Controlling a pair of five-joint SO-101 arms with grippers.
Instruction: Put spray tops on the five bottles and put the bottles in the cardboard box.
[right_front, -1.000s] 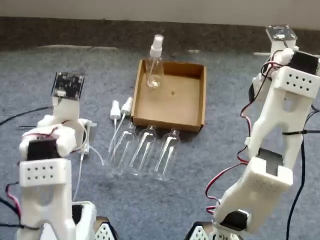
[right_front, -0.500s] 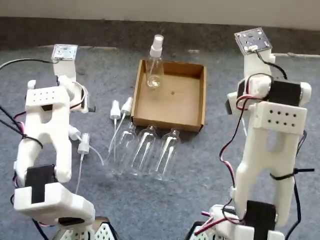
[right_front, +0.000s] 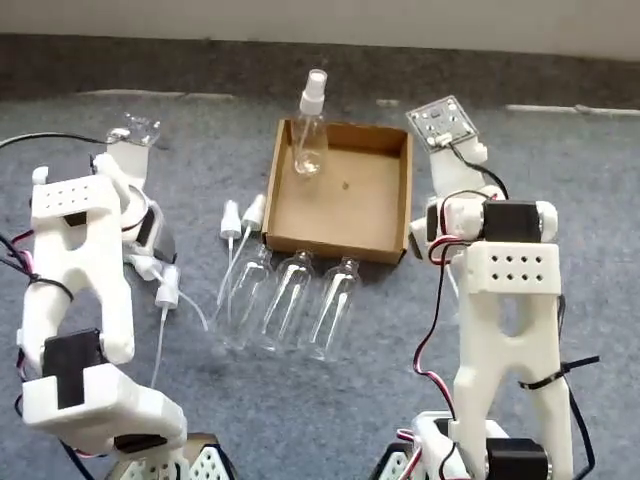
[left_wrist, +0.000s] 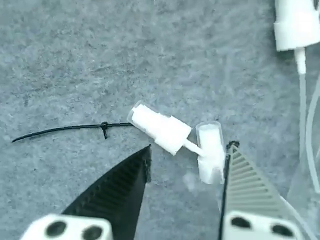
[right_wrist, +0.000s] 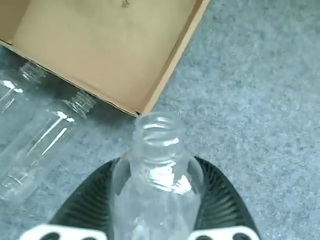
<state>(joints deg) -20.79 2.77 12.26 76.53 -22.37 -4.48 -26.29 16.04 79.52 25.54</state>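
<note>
The right hand (right_wrist: 156, 172) is clenched around a bare bottle (right_wrist: 159, 150), whose open neck points forward, just beside a corner of the cardboard box (right_wrist: 165, 75). The left hand (left_wrist: 189, 147) is released, its two fingers spread above a loose spray top (left_wrist: 162, 130) that lies on the grey surface (left_wrist: 75, 60). I judge the step is to fetch this top for the held bottle. Next, the left hand must descend, close on the top and bring it well aligned to the neck. Each arm bends over so its hand looks down. In the box one capped bottle (right_front: 311, 130) stands; three bottles (right_front: 290, 300) lie before it, two tops (right_front: 232, 215) beside.
</note>
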